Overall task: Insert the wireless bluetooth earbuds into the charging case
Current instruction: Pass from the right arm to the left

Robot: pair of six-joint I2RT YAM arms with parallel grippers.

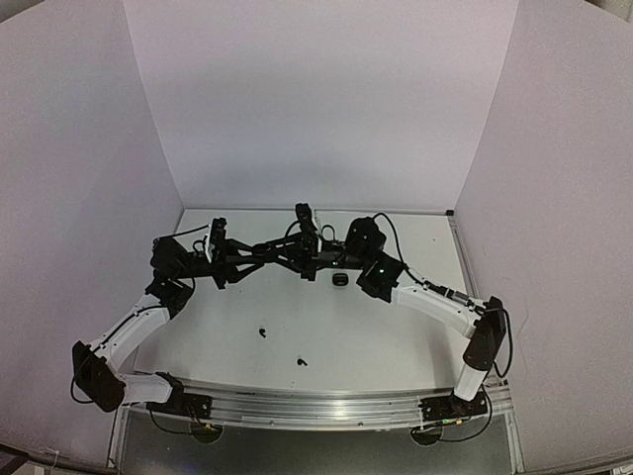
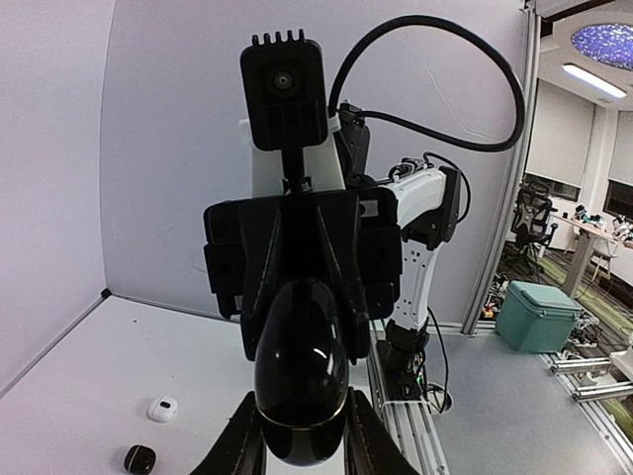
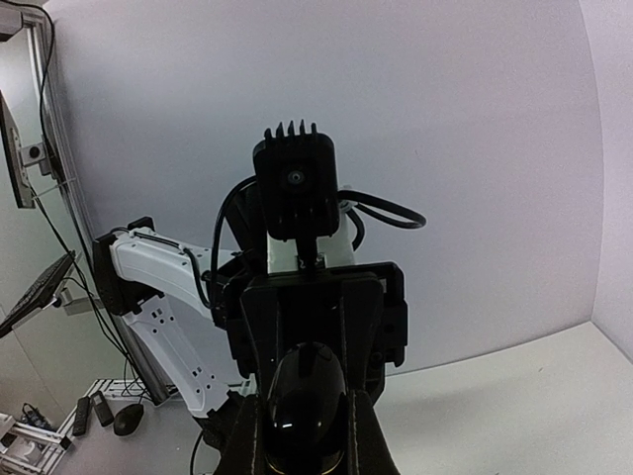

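White panels [image 1: 316, 99] close in three sides of a white worktop [image 1: 396, 336]. In the left wrist view a lab with a teal box [image 2: 539, 317] on its floor shows past the right panel's edge.

The left arm [image 1: 124, 336] and the right arm [image 1: 440, 307] rise from the rail [image 1: 316, 406] at the near edge and bend inward. Their wrists meet nose to nose above the middle of the worktop.

The left claw [image 2: 302, 450] is narrow and clamped on a glossy black case [image 2: 302, 381], one finger on each side of its lower end. The right claw [image 3: 309, 445] is likewise narrow, with its fingers pressed on either side of the same case from the opposite end. So the case hangs between the two claws, clear of the worktop. A thin gold line rings it near the left claw's fingers. Its lid is shut.

A small black case [image 1: 339, 281] lies on the worktop near the right arm's wrist. In the left wrist view a white case [image 2: 162, 409] lies close beside it.

The earbuds in view are loose on the worktop, not in any case. A black earbud [image 1: 263, 332] lies toward the near side, below the joined claws, and a second earbud [image 1: 302, 361] lies nearer the rail, the two apart from each other.
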